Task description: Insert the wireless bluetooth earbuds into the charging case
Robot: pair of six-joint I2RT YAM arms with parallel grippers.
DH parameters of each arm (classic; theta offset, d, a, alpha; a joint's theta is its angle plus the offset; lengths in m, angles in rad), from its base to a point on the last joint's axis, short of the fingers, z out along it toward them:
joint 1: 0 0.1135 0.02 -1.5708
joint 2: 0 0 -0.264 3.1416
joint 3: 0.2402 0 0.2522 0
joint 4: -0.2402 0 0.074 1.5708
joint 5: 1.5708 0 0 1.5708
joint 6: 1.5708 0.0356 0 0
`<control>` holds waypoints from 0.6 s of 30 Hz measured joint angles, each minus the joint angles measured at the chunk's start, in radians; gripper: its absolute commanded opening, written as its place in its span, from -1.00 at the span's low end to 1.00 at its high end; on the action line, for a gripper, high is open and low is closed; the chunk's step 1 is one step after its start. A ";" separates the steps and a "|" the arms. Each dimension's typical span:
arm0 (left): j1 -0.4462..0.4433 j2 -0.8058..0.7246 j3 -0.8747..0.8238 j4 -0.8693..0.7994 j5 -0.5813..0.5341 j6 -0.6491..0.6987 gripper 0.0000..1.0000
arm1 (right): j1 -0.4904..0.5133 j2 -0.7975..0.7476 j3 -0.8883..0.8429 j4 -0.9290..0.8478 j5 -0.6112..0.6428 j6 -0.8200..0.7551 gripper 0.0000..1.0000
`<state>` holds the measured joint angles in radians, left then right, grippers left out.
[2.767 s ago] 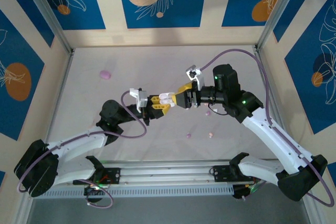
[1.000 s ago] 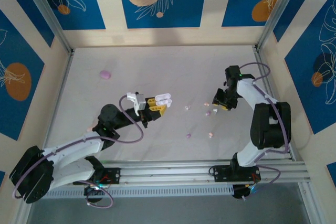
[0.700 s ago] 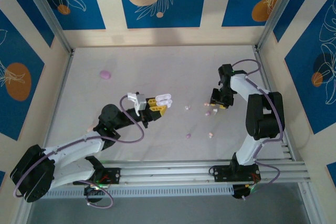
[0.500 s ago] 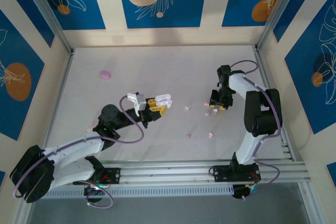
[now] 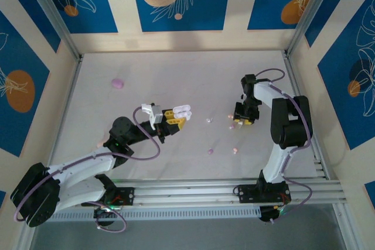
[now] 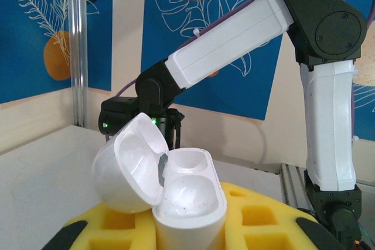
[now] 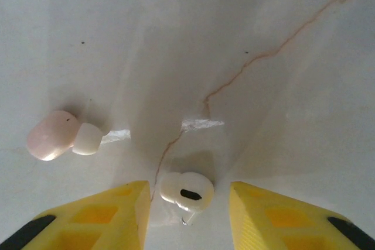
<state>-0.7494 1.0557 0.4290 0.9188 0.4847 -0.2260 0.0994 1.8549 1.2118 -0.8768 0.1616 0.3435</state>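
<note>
The left tool (image 6: 190, 223) clamps the white charging case (image 6: 187, 188), its lid hinged open. The right tool (image 7: 188, 210) stands open, one finger on either side of a white earbud (image 7: 187, 191) lying on the bench (image 7: 275, 103). A pink earbud (image 7: 50, 136) lies nearby.

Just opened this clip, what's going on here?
The left hand holds a white charging case, lid open, its wells looking empty. The right hand is down at the table, open, its fingers on either side of a white earbud, not yet closed on it. A pale pink earbud lies nearby.
</note>
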 measured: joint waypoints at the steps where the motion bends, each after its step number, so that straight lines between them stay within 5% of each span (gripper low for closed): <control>1: 0.000 0.000 0.000 0.000 0.000 0.000 -0.69 | 0.000 0.003 0.000 0.000 0.000 -0.002 -0.19; 18: 0.000 0.002 0.000 0.000 0.000 0.000 -0.69 | 0.005 0.025 0.005 0.001 0.009 -0.019 -0.23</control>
<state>-0.7498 1.0580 0.4290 0.9192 0.4847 -0.2264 0.1047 1.8797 1.2167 -0.8761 0.1703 0.3244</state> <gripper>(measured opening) 0.204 0.390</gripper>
